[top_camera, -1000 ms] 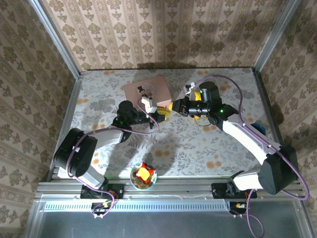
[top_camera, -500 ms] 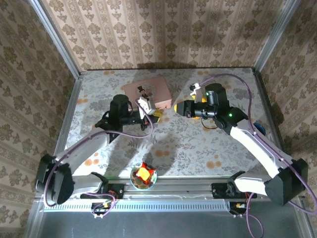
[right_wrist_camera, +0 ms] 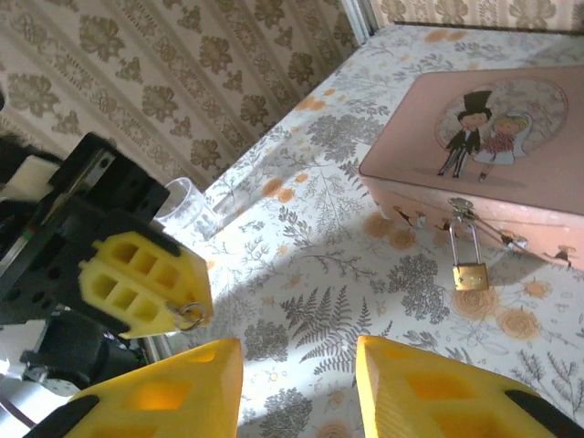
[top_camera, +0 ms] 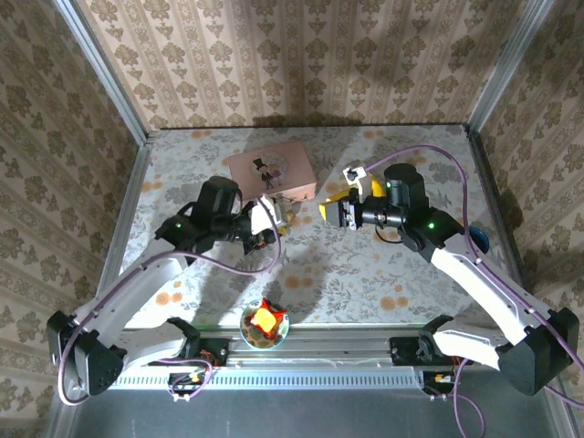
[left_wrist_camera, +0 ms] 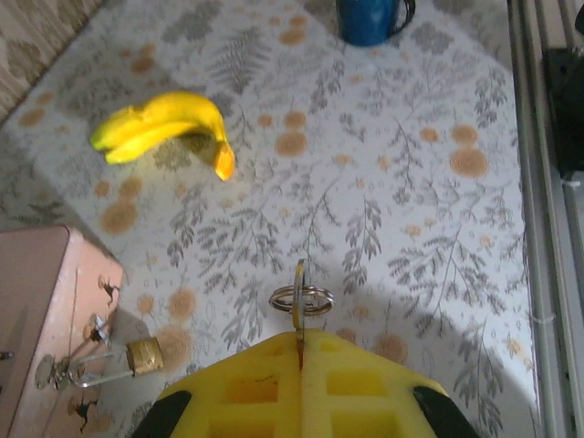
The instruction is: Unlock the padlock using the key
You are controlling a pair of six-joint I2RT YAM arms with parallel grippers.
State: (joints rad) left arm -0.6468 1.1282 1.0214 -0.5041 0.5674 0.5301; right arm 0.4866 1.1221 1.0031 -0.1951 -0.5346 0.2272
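My left gripper [left_wrist_camera: 301, 339] is shut on the key [left_wrist_camera: 298, 290], which stands on edge between the yellow pads with its silvery ring [left_wrist_camera: 302, 299] sticking out ahead. The small brass padlock [left_wrist_camera: 144, 355] hangs from the hasp on the front of the pink box [left_wrist_camera: 41, 301], to the left of the key and apart from it. In the right wrist view the padlock [right_wrist_camera: 470, 276] hangs below the pink box [right_wrist_camera: 493, 137], and the left gripper's pads [right_wrist_camera: 137, 278] show the ring [right_wrist_camera: 190, 316]. My right gripper [right_wrist_camera: 297, 383] is open and holds nothing. From above, the left gripper [top_camera: 272, 221] and right gripper [top_camera: 330, 210] face each other in front of the box [top_camera: 271, 171].
A yellow banana [left_wrist_camera: 164, 123] lies right of the box, under the right arm. A blue cup [left_wrist_camera: 370, 18] stands at the table's right edge. A bowl [top_camera: 265, 326] with red and yellow items sits at the near edge. A clear glass [right_wrist_camera: 187, 205] stands left of the left gripper.
The two grippers were almost touching in front of the box; they have drawn apart. The left gripper moved left and nearer with the key, and the right gripper pulled back to the right.
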